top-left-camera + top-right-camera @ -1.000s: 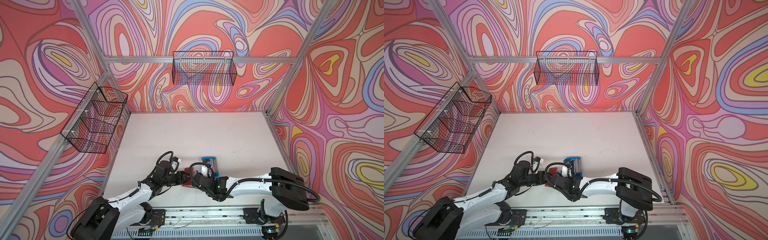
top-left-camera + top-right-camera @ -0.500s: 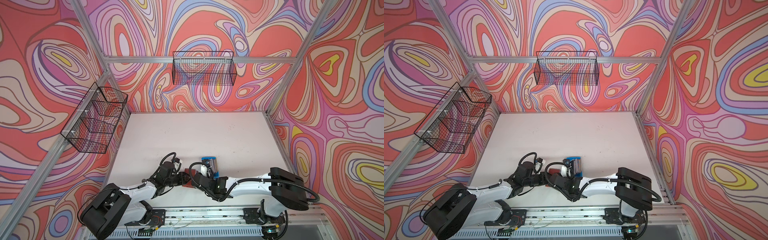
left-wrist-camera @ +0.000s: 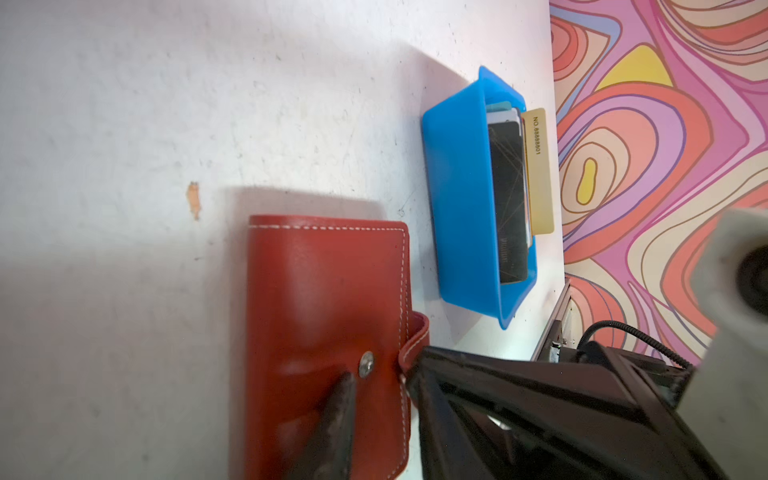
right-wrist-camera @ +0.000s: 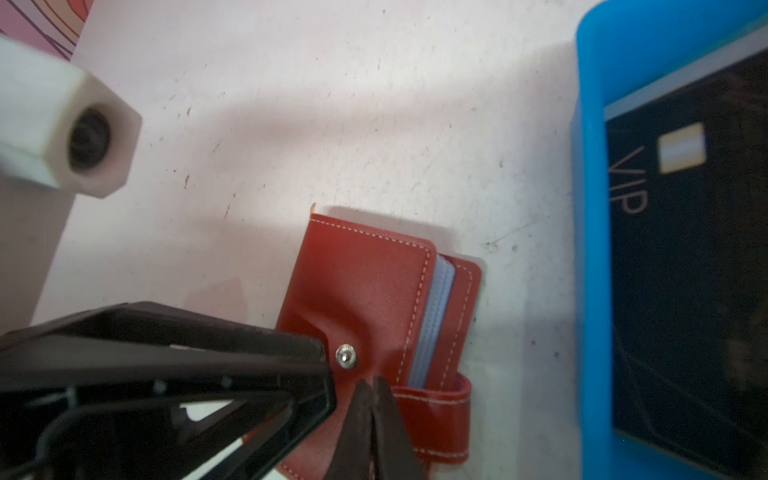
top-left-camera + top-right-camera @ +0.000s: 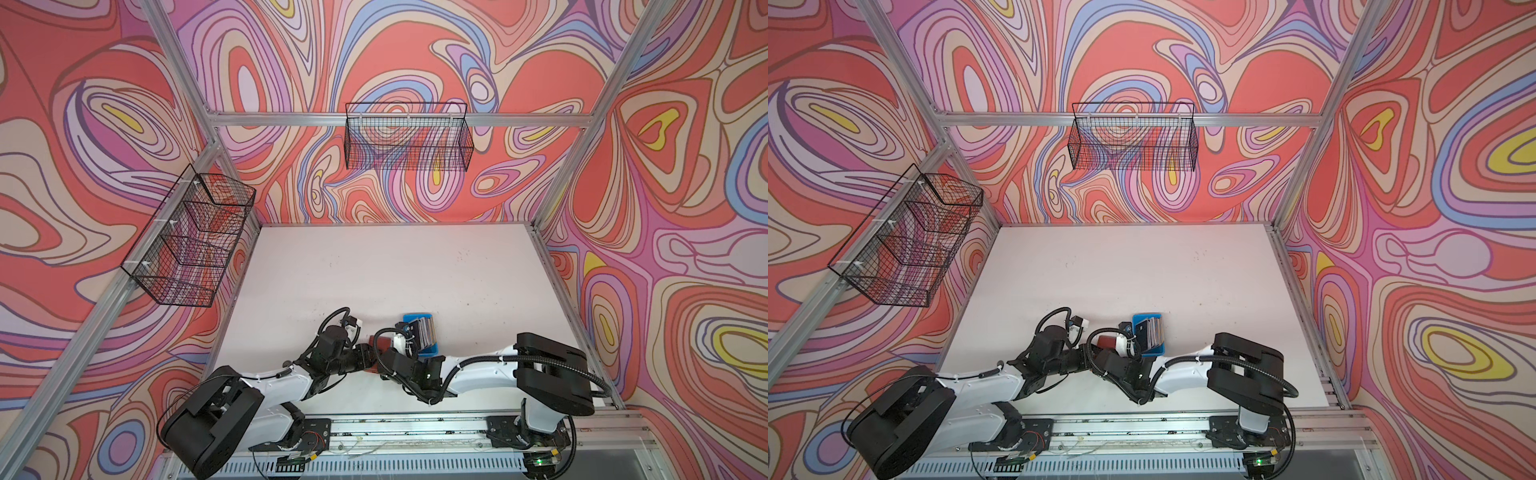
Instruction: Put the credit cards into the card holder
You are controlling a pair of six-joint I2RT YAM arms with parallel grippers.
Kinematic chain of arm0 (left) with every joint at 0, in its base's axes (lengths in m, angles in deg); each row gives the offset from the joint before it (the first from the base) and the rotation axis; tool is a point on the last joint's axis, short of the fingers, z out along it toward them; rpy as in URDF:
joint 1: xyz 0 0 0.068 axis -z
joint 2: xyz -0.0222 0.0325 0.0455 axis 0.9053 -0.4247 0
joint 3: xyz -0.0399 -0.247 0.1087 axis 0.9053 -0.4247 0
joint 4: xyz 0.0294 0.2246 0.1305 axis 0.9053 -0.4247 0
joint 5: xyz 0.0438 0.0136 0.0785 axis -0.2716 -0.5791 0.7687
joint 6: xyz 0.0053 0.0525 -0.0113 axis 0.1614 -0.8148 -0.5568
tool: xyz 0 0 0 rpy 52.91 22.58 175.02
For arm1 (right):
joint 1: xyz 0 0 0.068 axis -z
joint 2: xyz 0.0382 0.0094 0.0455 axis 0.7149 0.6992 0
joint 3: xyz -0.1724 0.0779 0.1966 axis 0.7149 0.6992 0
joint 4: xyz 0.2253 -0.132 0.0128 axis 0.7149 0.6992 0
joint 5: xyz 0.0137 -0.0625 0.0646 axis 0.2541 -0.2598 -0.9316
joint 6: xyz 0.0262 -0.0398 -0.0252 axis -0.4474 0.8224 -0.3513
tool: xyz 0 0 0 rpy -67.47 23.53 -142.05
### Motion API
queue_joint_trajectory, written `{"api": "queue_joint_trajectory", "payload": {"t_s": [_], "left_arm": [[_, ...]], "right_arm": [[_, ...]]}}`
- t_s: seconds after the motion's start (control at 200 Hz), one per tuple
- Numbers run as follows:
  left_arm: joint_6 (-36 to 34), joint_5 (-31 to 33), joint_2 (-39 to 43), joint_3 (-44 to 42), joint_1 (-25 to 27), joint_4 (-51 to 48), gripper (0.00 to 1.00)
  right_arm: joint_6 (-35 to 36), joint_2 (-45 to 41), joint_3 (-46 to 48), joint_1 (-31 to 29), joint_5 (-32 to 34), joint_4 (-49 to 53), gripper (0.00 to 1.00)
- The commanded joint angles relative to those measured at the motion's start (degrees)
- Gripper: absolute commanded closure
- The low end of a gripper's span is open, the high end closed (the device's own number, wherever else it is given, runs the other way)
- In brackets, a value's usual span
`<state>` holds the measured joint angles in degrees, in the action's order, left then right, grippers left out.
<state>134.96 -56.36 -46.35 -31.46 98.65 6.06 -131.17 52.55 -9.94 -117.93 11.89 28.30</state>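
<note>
Credit cards (image 3: 509,195) in blue tray (image 3: 457,187), card holder (image 3: 324,316) beside it, right tool (image 4: 372,388) closed, left tool (image 4: 316,374) state unclear

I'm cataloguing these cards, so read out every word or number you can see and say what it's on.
"VIP": on the black card in the blue tray.
"NO 88888801": on the yellow card next to it.
Fine print on the black card: too blurred to read.
The card holder: no writing visible.
</note>
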Motion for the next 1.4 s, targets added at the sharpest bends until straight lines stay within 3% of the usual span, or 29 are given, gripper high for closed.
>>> {"api": "queue_joint_trajectory", "payload": {"t_s": [0.0,0.195,0.31,0.416,0.671,0.881,1.107,1.397], "left_arm": [[0.26,1.47,2.43,-0.01,0.23,-2.45,0.71],[-1.79,7.72,11.21,3.32,0.05,-16.16,0.71],[-3.44,14.49,17.21,6.22,-0.1,-27.42,0.67],[-3.81,18.36,18.8,7.32,-0.86,-32.82,0.66],[-4.22,14.41,12.75,3.42,-0.9,-25.11,0.72],[-2.24,10.53,12.99,0.49,-0.12,-19.74,0.75],[2.67,11.18,17.07,-4.15,3.33,-17.16,0.78],[5.58,18.47,22.14,-3.4,11.49,-20.1,0.77]], "right_arm": [[-1.32,1.67,1.56,0.31,-1.36,-2.27,1.0],[-1.77,1.13,3.22,0.57,-0.54,-2.61,1.0],[-2.49,1.03,4.23,0.84,-0.79,-2.87,1.0],[-2.36,0.57,4.51,0.88,-0.08,-2.3,1.0],[-2.11,-0.93,3.99,0.98,0.34,-1.86,1.0],[-1.3,-0.07,3.01,0.9,0.28,-2.81,1.0],[0.08,-2.16,3.14,1.01,1.69,-2.13,1.0],[0.11,-5.43,6.5,2.27,1.89,-4.03,1.0]]}}
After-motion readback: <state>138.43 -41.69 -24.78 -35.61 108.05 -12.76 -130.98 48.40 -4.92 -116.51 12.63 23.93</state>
